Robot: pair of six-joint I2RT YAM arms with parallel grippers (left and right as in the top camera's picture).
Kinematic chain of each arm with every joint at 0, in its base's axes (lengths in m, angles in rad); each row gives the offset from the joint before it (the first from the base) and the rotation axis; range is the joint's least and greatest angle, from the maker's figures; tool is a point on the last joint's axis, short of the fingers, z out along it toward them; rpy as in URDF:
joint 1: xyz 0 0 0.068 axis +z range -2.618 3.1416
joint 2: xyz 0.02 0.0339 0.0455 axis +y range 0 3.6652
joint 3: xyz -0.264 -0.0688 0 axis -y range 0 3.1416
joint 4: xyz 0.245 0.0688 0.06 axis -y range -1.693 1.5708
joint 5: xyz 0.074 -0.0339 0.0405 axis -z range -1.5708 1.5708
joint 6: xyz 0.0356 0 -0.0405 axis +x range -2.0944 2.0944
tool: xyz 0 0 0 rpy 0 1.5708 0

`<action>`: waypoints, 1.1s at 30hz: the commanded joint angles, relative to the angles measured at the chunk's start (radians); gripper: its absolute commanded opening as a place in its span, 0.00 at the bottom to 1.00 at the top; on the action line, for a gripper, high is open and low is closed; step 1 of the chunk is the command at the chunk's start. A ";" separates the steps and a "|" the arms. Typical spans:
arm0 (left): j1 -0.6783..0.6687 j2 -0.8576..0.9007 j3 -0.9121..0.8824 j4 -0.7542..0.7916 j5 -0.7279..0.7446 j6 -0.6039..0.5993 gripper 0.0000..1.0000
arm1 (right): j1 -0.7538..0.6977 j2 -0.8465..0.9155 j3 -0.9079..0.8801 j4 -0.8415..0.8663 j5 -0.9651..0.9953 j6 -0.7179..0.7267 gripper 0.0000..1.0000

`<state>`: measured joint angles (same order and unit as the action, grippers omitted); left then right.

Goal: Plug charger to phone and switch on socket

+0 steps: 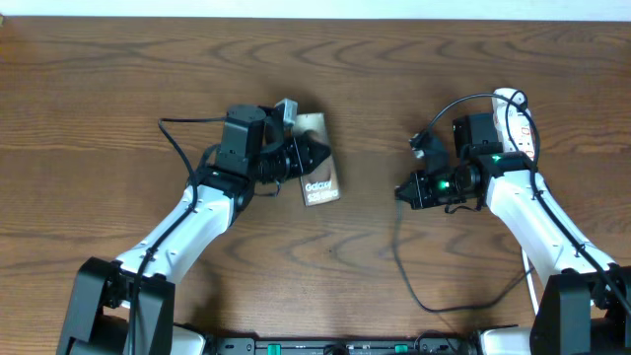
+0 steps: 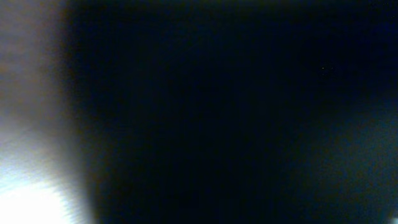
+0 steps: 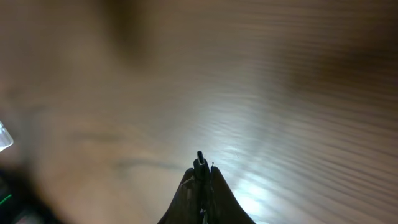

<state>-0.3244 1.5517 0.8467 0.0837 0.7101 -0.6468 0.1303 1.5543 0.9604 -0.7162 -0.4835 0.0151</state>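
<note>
Closest to the lens, the right gripper (image 3: 200,171) is clenching the charger (image 3: 199,156), a long thin black cable with a small black connector tip. That tip is poking just past the pinched fingertips, over blurred brown wood. From overhead, the cable is trailing from that gripper toward the near edge of the brown wooden table (image 1: 99,79), then looping back to the right.

Over on the left, the left gripper (image 1: 320,156) is reaching across the left edge of the phone (image 1: 321,187), a flat glossy bronze-brown slab with white "Galaxy" lettering, and is clamping down on it. Its wrist camera is showing only darkness, so I cannot tell how firm that hold is.

Bare wood is stretching between phone and connector, which are well apart. The socket (image 1: 520,123), a narrow white power strip with red markings, is sitting near the far right edge, mostly in view beside the right arm. Open wood is running along the far edge and down the left side.
</note>
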 commanded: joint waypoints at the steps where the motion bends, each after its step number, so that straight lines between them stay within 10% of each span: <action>1: 0.000 -0.009 0.015 -0.074 -0.105 0.120 0.07 | -0.003 -0.011 0.006 -0.011 0.307 0.114 0.01; 19: -0.002 -0.009 0.012 -0.151 -0.128 0.161 0.08 | 0.111 0.092 -0.001 0.000 0.526 0.171 0.06; 33: -0.002 -0.009 0.012 -0.153 -0.128 0.161 0.07 | 0.113 0.122 -0.001 -0.010 0.452 0.225 0.51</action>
<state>-0.3244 1.5517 0.8455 -0.0719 0.5762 -0.4969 0.2398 1.6711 0.9600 -0.7189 0.0078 0.1913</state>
